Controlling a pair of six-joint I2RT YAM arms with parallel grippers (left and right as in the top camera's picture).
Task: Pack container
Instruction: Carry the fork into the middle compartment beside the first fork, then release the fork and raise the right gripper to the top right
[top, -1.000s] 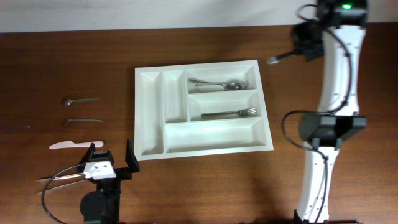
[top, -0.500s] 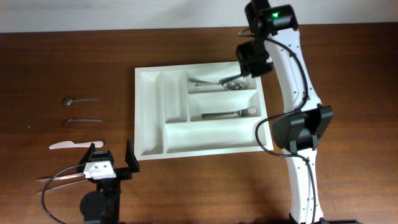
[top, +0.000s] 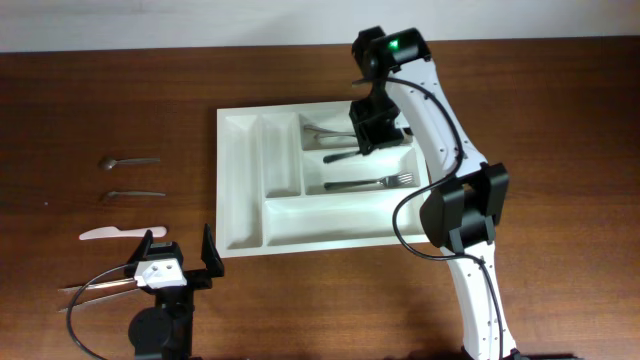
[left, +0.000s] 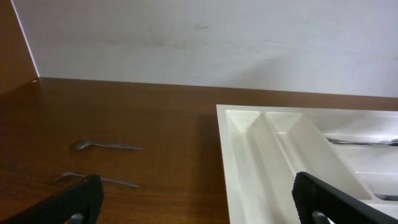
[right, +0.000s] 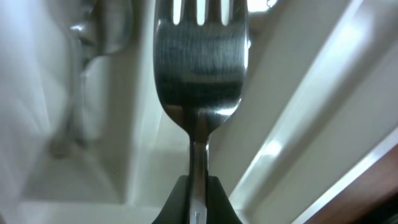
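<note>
Right gripper (right: 198, 200) is clenched on the neck of a steel fork (right: 199, 62), tines pointing away, and hangs directly over the container (top: 240, 180), which lies on the table (top: 100, 100) beneath it and spreads mostly to its left. It looks like moulded white plastic: probably light, stiff and slick, best taken by its raised rim, though packing hardly needs it moved. Five compartments, two narrow, three wide; a spoon (top: 322, 130) lies under the gripper, a second fork (top: 375, 182) just nearer the arm's base. Far off, the left gripper (top: 178, 250) sits spread and empty beside a white plastic knife (top: 115, 233)
</note>
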